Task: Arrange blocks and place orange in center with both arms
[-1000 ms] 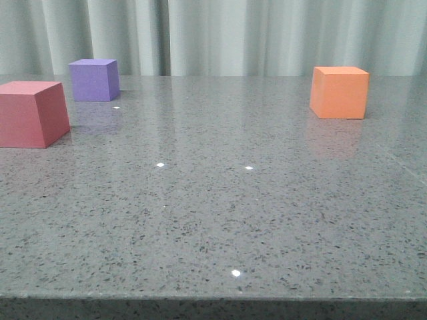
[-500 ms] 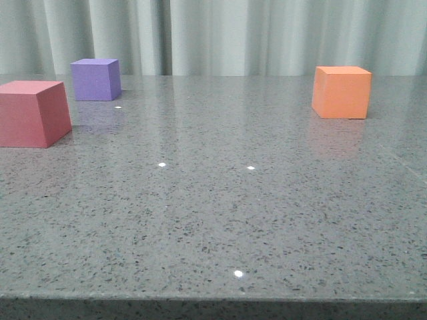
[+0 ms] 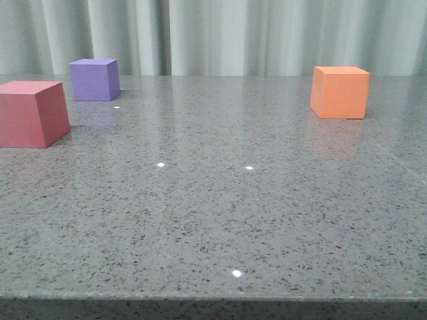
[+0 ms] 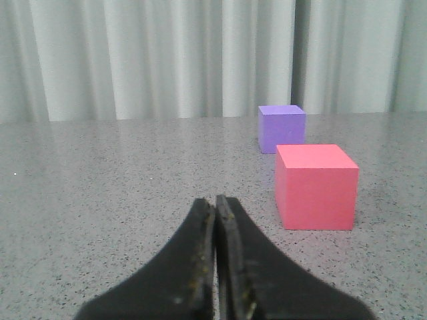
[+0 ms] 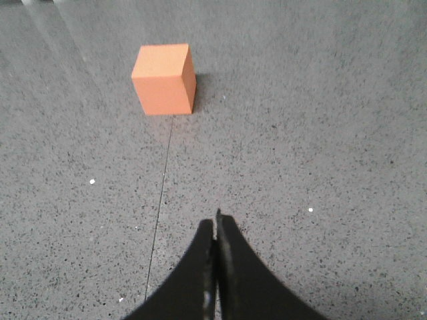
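The red-pink cube (image 3: 32, 113) sits at the left of the grey table, with the purple cube (image 3: 95, 79) behind it. The orange cube (image 3: 339, 91) sits at the back right. No gripper shows in the front view. In the left wrist view my left gripper (image 4: 215, 200) is shut and empty; the red-pink cube (image 4: 315, 186) stands ahead of it to one side, apart from it, and the purple cube (image 4: 281, 128) is farther off. In the right wrist view my right gripper (image 5: 217, 217) is shut and empty, well short of the orange cube (image 5: 164, 79).
A speckled grey table (image 3: 220, 200) carries the cubes, with its front edge near the bottom of the front view. A pale curtain (image 3: 220, 33) hangs behind it. A thin seam line (image 5: 160, 200) runs along the table in the right wrist view.
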Available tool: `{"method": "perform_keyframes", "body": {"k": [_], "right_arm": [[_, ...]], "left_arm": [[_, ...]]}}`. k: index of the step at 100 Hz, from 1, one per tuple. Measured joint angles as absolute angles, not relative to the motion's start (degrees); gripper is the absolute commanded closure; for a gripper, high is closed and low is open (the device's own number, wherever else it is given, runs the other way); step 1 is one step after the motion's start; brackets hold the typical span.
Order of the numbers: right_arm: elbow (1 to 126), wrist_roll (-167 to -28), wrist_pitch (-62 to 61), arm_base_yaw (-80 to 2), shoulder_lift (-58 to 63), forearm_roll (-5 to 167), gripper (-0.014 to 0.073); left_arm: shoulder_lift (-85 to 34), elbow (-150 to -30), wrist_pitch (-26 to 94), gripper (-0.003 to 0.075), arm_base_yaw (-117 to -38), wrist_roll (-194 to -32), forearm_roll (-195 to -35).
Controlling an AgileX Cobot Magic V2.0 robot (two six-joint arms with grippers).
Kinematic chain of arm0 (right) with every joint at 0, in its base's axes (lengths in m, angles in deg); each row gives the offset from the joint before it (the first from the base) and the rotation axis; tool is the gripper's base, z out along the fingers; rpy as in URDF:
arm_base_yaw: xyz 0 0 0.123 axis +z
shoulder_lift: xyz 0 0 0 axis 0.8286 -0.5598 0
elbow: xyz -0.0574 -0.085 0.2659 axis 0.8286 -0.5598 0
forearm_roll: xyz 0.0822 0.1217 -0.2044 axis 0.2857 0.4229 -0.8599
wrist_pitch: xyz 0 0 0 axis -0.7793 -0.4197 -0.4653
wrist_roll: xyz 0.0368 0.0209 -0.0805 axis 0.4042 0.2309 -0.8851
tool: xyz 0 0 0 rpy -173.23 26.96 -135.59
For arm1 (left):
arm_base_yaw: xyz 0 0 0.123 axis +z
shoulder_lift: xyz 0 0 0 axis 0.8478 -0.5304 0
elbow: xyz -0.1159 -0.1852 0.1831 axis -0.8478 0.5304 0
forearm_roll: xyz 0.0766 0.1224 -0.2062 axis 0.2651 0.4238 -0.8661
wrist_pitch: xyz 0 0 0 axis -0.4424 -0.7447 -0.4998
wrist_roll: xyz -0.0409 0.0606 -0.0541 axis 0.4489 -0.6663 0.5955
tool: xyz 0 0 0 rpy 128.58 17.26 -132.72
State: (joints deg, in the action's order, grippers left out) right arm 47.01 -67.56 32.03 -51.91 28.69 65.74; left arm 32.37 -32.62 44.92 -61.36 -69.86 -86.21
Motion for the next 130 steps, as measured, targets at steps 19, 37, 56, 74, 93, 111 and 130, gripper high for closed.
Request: {"method": "perform_keyframes", "body": {"k": [19, 37, 56, 74, 93, 111, 130], "right_arm": [[48.71, -67.56, 33.24, -51.91, 21.88, 65.74, 0.0699], [48.71, -67.56, 36.2, -51.91, 18.89, 65.74, 0.055], [48.71, -67.56, 38.91, -51.91, 17.99, 65.74, 0.0116], [48.79, -67.56, 39.63, -51.91, 17.99, 65.74, -0.0008], [48.79, -67.56, 39.51, -51.91, 17.99, 65.74, -0.0008], [51.08, -67.56, 39.08, -51.91, 15.61, 68.86, -0.0008], [58.05, -67.56, 38.01, -51.36, 7.61, 69.84, -0.0008]], "left_arm": [[32.37, -32.62, 44.92, 0.0741, -61.36, -69.86, -86.21], [32.37, -32.62, 44.92, 0.0741, -61.36, -69.86, -86.21], [32.37, -32.62, 44.92, 0.0741, -61.36, -69.86, -86.21], [32.37, -32.62, 44.92, 0.0741, -61.36, -69.86, -86.21], [32.37, -32.62, 44.92, 0.0741, -61.36, -69.86, -86.21], [32.37, -32.62, 44.92, 0.0741, -61.36, -69.86, -86.21], [32.37, -32.62, 44.92, 0.0741, -61.36, -69.86, -86.21]]}}
